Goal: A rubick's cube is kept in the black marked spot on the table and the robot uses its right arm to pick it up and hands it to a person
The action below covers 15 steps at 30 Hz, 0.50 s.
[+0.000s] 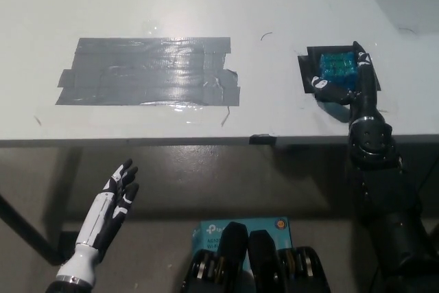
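Cube (338,66) sitting on black patch (306,73), far right of surface (206,5), close to near edge. Right hand (346,81) cupped round cube from near side: one finger up cube's right flank, thumb across its near-left corner. Contact likely, firm grip not confirmed; cube not visibly lifted. Cube lies straight ahead of palm, no long axis, so closing inward should suffice. Left hand (113,204) idle, fingers apart, below surface edge at lower left, well apart from cube. Grey tape (147,72) mid-surface, uninvolved. No person in view.
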Available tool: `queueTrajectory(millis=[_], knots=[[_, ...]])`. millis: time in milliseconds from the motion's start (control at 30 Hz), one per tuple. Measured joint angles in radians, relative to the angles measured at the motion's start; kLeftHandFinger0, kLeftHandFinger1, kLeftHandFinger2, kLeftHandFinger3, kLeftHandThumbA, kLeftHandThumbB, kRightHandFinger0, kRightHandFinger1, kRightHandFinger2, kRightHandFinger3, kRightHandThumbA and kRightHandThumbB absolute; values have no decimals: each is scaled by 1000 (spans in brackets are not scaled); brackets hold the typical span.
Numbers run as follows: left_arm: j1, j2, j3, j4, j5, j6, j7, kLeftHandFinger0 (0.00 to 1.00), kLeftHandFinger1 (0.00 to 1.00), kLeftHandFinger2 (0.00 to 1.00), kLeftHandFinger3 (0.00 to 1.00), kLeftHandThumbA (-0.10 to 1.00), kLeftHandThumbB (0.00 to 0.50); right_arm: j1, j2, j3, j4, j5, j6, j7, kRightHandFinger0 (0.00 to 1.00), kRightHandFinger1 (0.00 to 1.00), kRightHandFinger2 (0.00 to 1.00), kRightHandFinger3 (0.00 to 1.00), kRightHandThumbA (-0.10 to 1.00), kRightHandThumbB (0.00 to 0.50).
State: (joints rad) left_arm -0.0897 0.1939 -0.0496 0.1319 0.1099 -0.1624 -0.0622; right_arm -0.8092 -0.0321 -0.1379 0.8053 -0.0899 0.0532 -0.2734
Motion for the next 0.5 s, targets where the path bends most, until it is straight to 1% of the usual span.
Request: queueTrajectory(millis=[67, 133, 233, 267, 333, 400, 500], knots=[[0, 0, 0, 0, 0, 0, 0, 1000, 1000, 1000, 1000, 927, 177, -5, 0, 4, 12, -2, -4, -7, 1000, 1000, 1000, 1000, 868, 406], [-2, 0, 0, 0, 0, 0, 0, 1000, 1000, 1000, 1000, 935, 182, -16, -2, 9, 38, -4, -17, -16, 1000, 1000, 1000, 1000, 862, 379], [-4, 0, 0, 0, 0, 0, -1, 1000, 1000, 1000, 1000, 942, 186, -34, -8, 12, 75, -5, -34, -26, 1000, 1000, 1000, 1000, 855, 384], [-5, 0, 0, 0, 0, 0, -1, 1000, 1000, 1000, 1000, 943, 186, -40, -10, 13, 89, -5, -39, -28, 1000, 1000, 1000, 1000, 844, 378], [-6, 0, 0, -1, -1, 0, -1, 1000, 1000, 1000, 1000, 947, 186, -45, -12, 14, 98, -5, -43, -31, 1000, 1000, 1000, 1000, 807, 391], [-9, 0, 1, -2, -2, 0, -1, 1000, 1000, 1000, 1000, 952, 188, -56, -14, 17, 119, -5, -49, -37, 1000, 1000, 1000, 1000, 797, 411], [-13, 0, 1, -4, -2, 0, -1, 1000, 1000, 1000, 1000, 958, 188, -73, -16, 25, 158, -7, -64, -49, 1000, 1000, 1000, 1000, 782, 415]])
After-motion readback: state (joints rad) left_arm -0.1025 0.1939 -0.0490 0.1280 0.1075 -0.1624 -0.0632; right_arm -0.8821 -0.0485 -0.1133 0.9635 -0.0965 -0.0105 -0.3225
